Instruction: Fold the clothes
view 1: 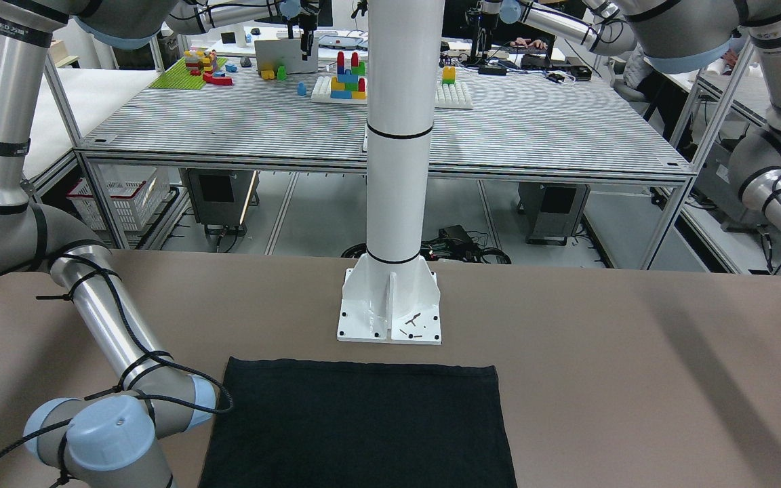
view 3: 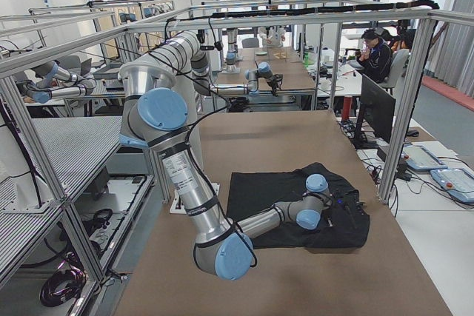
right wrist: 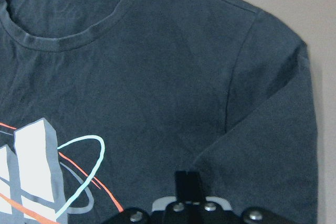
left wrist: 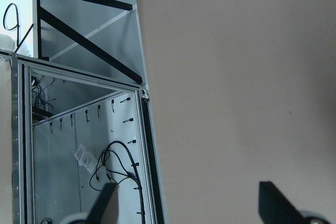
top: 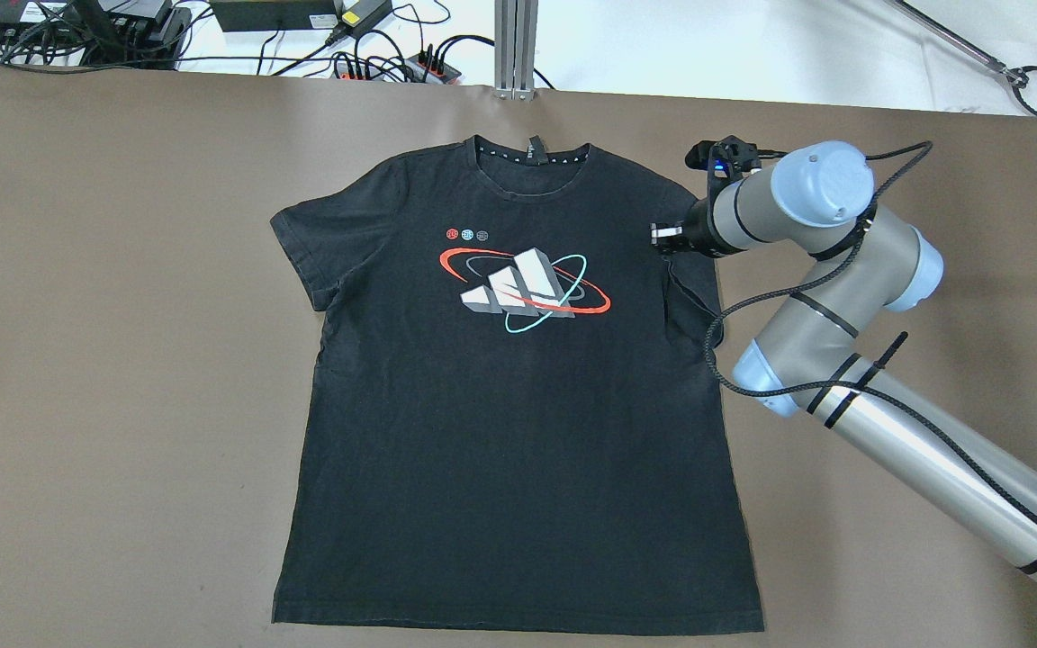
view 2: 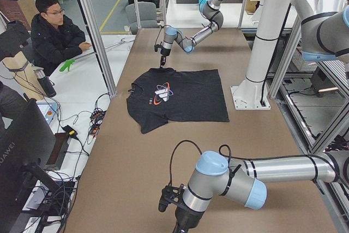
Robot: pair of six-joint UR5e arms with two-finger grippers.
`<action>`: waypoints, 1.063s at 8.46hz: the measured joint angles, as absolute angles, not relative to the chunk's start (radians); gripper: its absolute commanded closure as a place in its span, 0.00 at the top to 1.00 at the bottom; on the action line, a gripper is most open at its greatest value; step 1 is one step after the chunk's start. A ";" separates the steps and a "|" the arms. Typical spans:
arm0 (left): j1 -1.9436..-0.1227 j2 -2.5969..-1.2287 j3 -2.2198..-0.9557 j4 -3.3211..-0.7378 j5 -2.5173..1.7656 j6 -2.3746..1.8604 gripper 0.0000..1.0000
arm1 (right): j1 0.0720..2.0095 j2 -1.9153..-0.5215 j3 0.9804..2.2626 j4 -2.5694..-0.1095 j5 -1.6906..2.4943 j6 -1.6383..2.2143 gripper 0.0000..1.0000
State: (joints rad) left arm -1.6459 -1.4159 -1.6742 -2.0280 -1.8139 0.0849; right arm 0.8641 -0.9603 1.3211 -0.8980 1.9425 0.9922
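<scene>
The clothes are one black T-shirt (top: 500,432) with a white, red and teal print. It lies face up on the brown table, with the collar at the far edge from the robot. It also shows in the front view (view 1: 363,420) and in the right wrist view (right wrist: 157,77). My right gripper (top: 662,236) is low over the shirt where the sleeve joins the body. Its fingers (right wrist: 187,182) are together and hold the sleeve's edge lifted. My left gripper (left wrist: 189,205) is open and empty over the bare table near its edge, far from the shirt.
The white pillar (view 1: 394,169) stands on its base plate just behind the shirt's hem. Cables and power strips (top: 347,54) lie beyond the table's far edge. A seated person (view 2: 54,31) is at the side. Brown table (top: 122,360) surrounds the shirt.
</scene>
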 measured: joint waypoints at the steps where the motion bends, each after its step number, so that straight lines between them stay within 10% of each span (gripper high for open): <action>1: -1.646 -1.416 -1.674 -2.029 -1.813 0.085 0.94 | 0.840 -0.942 1.318 -0.910 1.902 1.012 0.00; 4: -1.645 -1.416 -1.670 -2.031 -1.814 0.080 0.94 | 0.819 -0.892 1.270 -0.927 1.865 1.032 0.00; 5: -1.645 -1.416 -1.669 -2.031 -1.815 0.078 0.94 | 0.818 -0.885 1.262 -0.927 1.863 1.034 0.99; 9: -1.644 -1.416 -1.668 -2.031 -1.816 0.075 0.94 | 0.817 -0.888 1.259 -0.924 1.853 1.052 0.95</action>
